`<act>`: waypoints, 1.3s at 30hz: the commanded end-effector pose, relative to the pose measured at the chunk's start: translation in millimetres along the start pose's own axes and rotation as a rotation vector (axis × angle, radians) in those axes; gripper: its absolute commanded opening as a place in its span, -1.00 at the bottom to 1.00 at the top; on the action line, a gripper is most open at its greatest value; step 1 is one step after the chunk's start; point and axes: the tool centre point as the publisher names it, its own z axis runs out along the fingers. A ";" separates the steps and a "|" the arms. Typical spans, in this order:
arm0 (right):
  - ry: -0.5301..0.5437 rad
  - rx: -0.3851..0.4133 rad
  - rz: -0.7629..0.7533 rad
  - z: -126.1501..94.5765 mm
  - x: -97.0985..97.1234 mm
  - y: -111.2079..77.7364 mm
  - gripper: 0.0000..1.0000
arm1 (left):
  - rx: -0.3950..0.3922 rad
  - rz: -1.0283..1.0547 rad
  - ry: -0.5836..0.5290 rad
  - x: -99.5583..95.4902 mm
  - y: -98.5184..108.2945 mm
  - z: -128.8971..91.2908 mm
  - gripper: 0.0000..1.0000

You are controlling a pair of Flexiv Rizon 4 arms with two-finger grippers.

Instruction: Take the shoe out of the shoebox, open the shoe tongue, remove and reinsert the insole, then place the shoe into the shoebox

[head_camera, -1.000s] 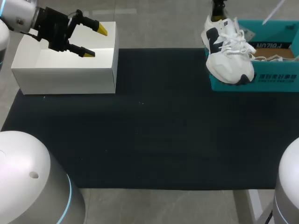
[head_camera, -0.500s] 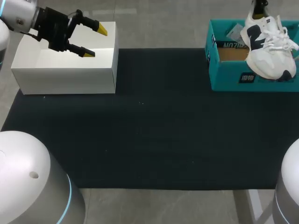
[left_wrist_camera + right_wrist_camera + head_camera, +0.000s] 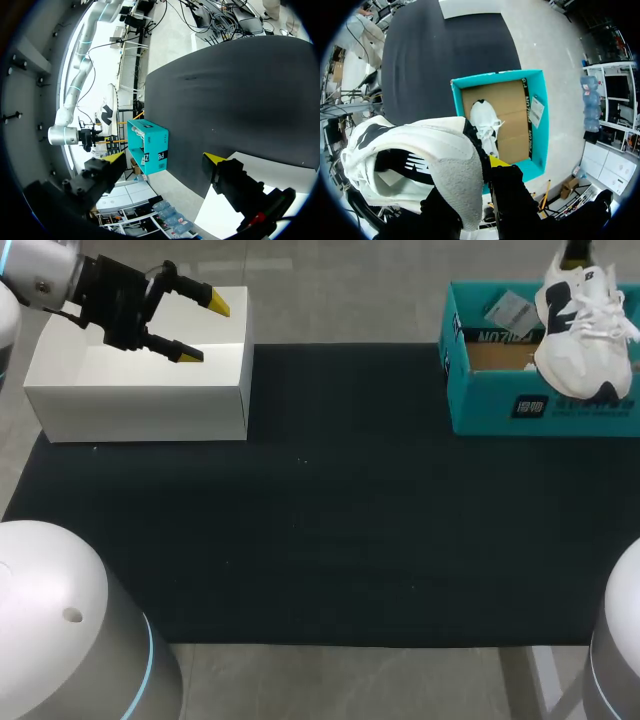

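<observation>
White shoes [image 3: 415,150], two; teal shoebox [image 3: 495,76], one

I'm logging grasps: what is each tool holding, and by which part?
Right tool: the white shoe, gripped at its heel collar, above the teal shoebox. Left tool: nothing, open over the white box.

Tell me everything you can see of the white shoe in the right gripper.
The white shoe is a sneaker with white laces, a dark side mark, dark sole patches and a grey, suede-like heel panel. It hangs heel up and toe down, held at the heel collar by the right gripper. It is in the air above the open teal shoebox, touching only the gripper. A second white shoe lies in the box below.
</observation>
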 end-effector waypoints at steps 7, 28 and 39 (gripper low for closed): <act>-0.004 -0.002 0.000 -1.0 1.8 -1.5 -1.00 | 0.002 0.000 0.003 -0.4 0.9 0.2 1.00; -0.060 0.078 -0.105 36.2 -70.2 -69.6 -1.00 | 0.002 0.000 0.003 -0.4 0.9 0.2 1.00; -0.052 0.114 -0.132 51.4 -125.3 -116.9 -1.00 | 0.002 0.000 0.003 -0.4 0.9 0.2 1.00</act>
